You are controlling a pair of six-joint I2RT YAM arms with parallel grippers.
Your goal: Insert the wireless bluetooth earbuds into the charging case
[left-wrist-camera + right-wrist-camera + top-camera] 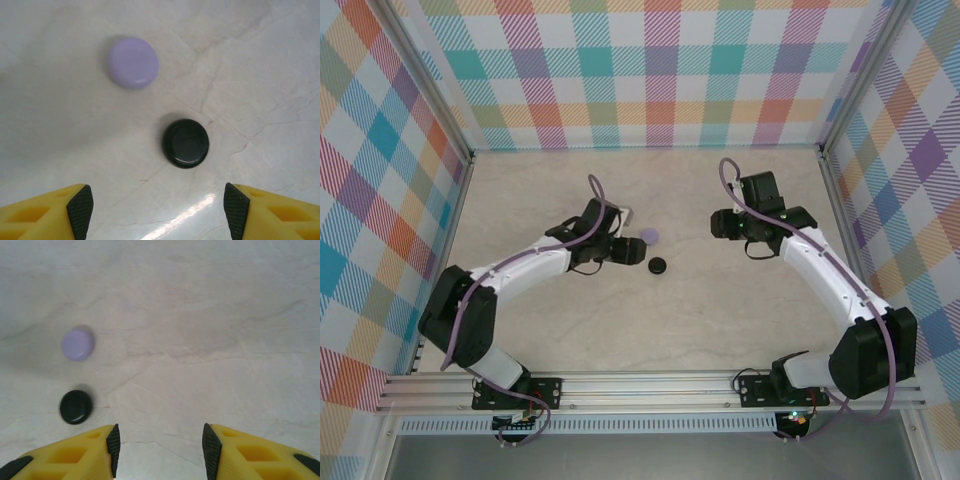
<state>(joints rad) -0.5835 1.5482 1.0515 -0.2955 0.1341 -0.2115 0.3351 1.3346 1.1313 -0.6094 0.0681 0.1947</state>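
Facing the spread left jaws, black case [185,143] sits lid-shut.

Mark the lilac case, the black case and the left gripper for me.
lilac case [133,63], left wrist view, centre of its round top.
black case [185,143], left wrist view, centre of its round top.
left gripper [157,202], left wrist view, midway between its open fingers.
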